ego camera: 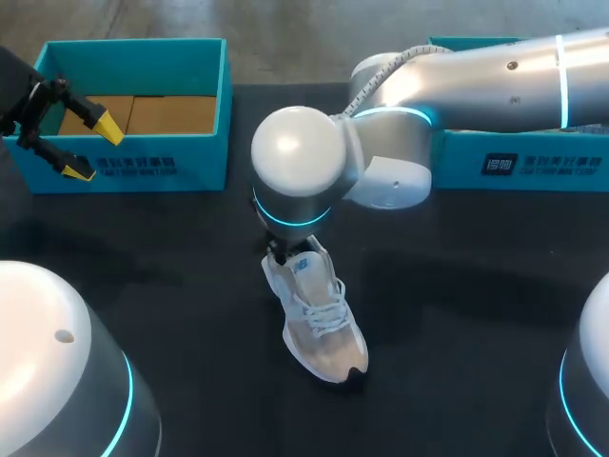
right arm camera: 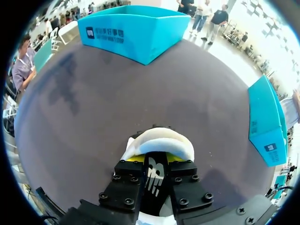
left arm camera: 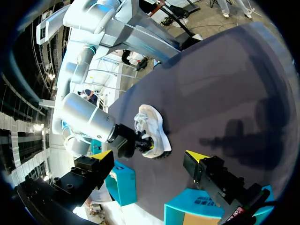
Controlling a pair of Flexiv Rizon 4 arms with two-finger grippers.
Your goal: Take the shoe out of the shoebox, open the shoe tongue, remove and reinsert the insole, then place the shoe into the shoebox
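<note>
**Right pincer clamped on the sneaker's heel end, left pincer spread over the shoebox**

The white sneaker (ego camera: 322,324) lies on the dark table (ego camera: 457,314) just below the centre of the head view. Its toe points to the lower right and its heel to the upper left. It is well apart from both boxes.

The right arm comes in from the upper right. The right gripper (ego camera: 284,253) is closed on the shoe's heel end, and in its own wrist view its fingers pinch a black logo strip under the white collar.

The left gripper (ego camera: 90,146) hangs wide open and holds nothing. It sits at the upper left, over the front wall of the teal shoebox (ego camera: 152,167). A second teal box (ego camera: 514,162) stands at the upper right, partly behind the right arm.

Bare tabletop shows on both sides of the sneaker.
</note>
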